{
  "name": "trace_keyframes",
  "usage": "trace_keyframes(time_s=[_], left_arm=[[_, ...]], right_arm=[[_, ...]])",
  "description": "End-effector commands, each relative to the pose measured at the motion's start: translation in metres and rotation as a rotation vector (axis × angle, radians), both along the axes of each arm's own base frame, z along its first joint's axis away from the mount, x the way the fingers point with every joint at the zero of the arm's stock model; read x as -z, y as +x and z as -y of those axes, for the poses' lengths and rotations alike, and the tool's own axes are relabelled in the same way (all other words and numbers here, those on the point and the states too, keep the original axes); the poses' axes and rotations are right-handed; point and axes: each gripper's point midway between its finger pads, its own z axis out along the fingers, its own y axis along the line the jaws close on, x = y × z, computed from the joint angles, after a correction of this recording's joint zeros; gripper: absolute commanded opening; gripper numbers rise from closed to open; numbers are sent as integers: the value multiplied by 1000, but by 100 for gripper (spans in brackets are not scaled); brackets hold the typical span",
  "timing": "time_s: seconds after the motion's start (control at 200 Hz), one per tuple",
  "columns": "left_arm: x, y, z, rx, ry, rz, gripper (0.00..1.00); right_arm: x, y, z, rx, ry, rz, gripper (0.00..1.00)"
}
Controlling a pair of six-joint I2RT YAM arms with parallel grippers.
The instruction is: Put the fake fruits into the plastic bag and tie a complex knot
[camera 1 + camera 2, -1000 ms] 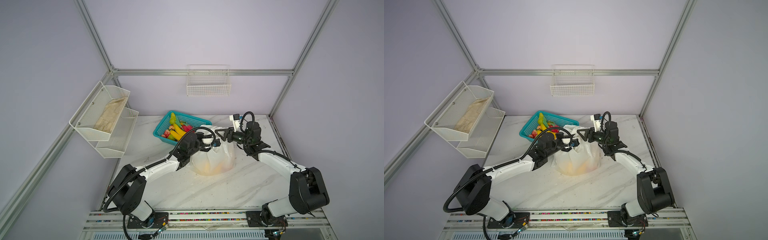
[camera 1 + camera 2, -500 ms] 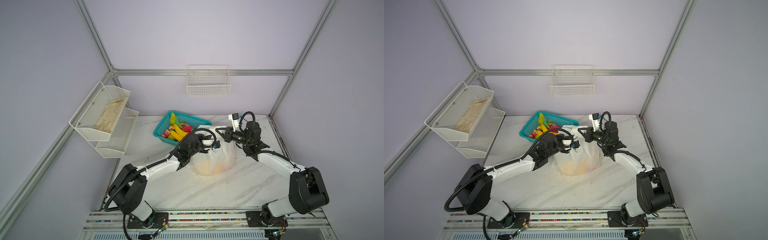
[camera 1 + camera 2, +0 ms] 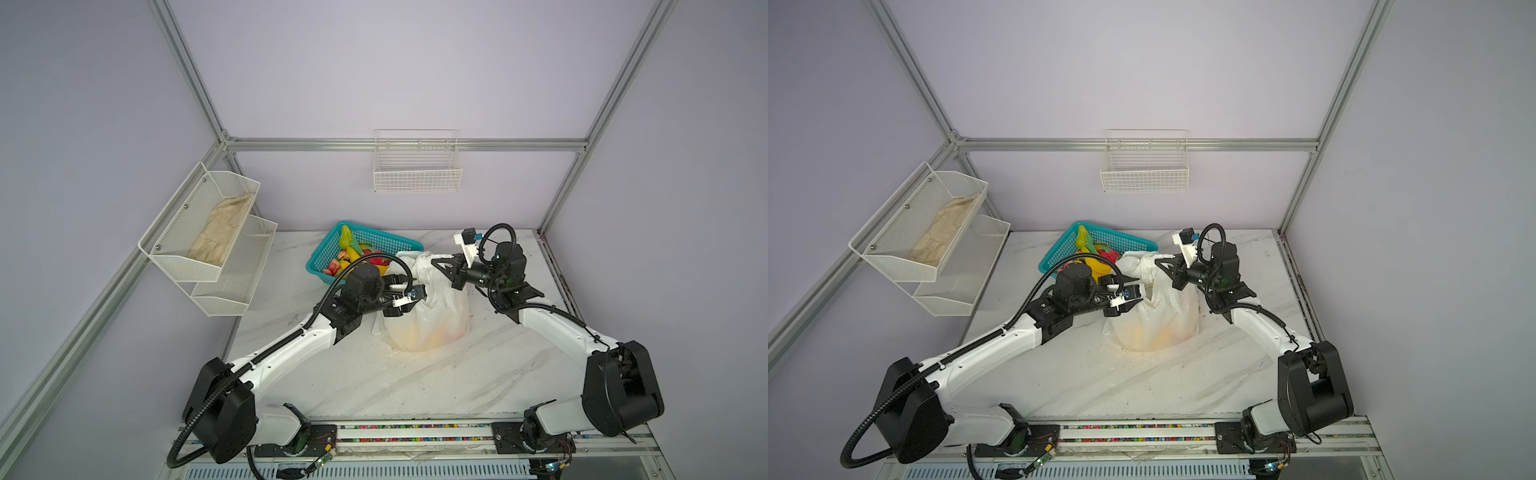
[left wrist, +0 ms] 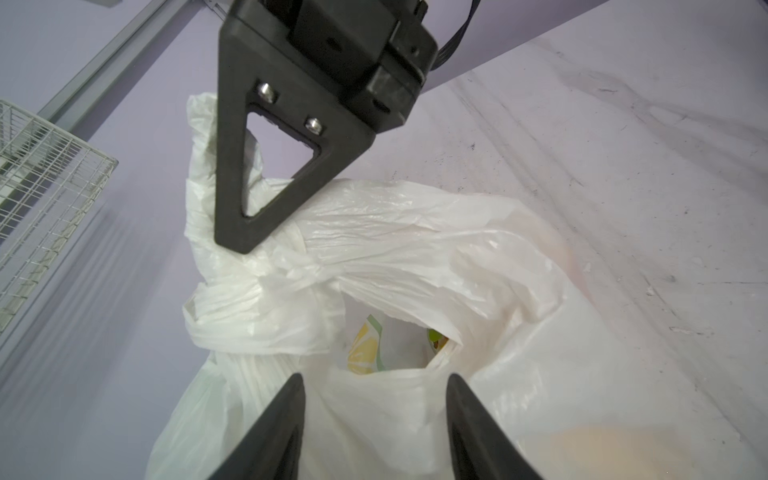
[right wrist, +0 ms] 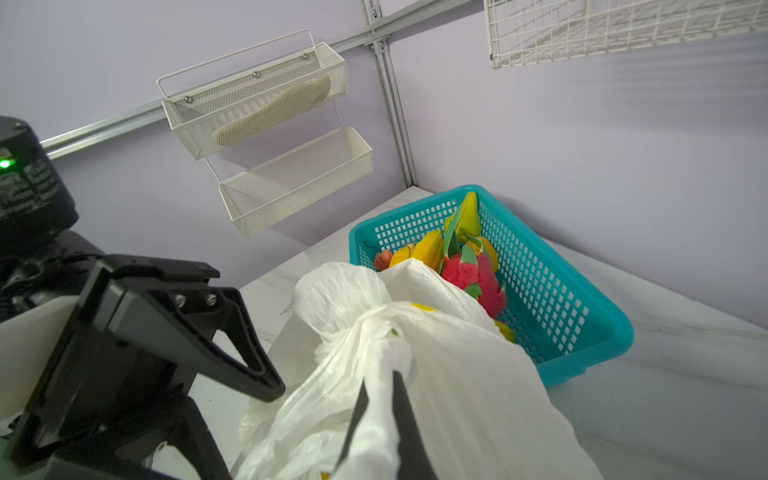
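At the gathered neck of the plastic bag (image 3: 432, 324), the right tool (image 5: 380, 386) is clenched on a twisted strand of the white handle film, as the right wrist view shows. On the opposite side of that neck, the left tool (image 4: 374, 378) stands released, its jaws apart over the bag's rim with nothing gripped between them.

Between the two tools, the knot (image 4: 266, 299) looks like a single wrap of the handle loops with a flat end sticking up. Below it the bag's mouth gapes, showing a lemon print (image 4: 365, 349) inside. I judge the tying begun but loose and not yet complex, so further crossings and a tightening pull are left.

An orange tint low in the bag suggests some fruit is loaded. Many fake fruits (image 5: 469, 266), yellow, pink-red and green, lie in the teal basket (image 5: 582, 332) just behind the bag, so the filling seems unfinished too.

Under the bag, the worktop (image 3: 415, 386) is white, marble-patterned and scuffed. Behind the bag rise lilac walls (image 3: 415, 62) in an aluminium frame (image 3: 407, 144), with a wire basket (image 3: 417, 166) on the back wall. Left of the bag in both top views hangs a two-tier mesh shelf (image 3: 232, 266) holding a beige cloth (image 3: 220, 232).
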Motion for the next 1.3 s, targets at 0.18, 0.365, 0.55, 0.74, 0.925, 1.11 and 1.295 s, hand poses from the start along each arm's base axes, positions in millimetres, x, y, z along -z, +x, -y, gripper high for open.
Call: trace_keyframes(time_s=[0.18,0.365,0.55,0.74,0.925,1.11,1.295], left_arm=[[-114,5,-7,78,-330,-92,70],[-117,41,0,3,-335,-232,75],[-108,52,13,21,-279,-374,75],[-98,52,21,56,-248,-456,70],[-83,51,25,76,-220,-517,58],[-73,55,28,77,-204,-550,44],[-65,55,30,86,-186,-565,34]], right_arm=[[-25,-18,-1,-77,-29,157,0],[-32,-25,0,-86,-18,182,0],[-35,-26,2,-71,-16,194,0],[-40,-25,3,-56,-6,206,0],[-42,-25,4,-47,0,214,0],[-46,-26,3,-59,22,215,0],[-50,-26,2,-55,42,222,0]])
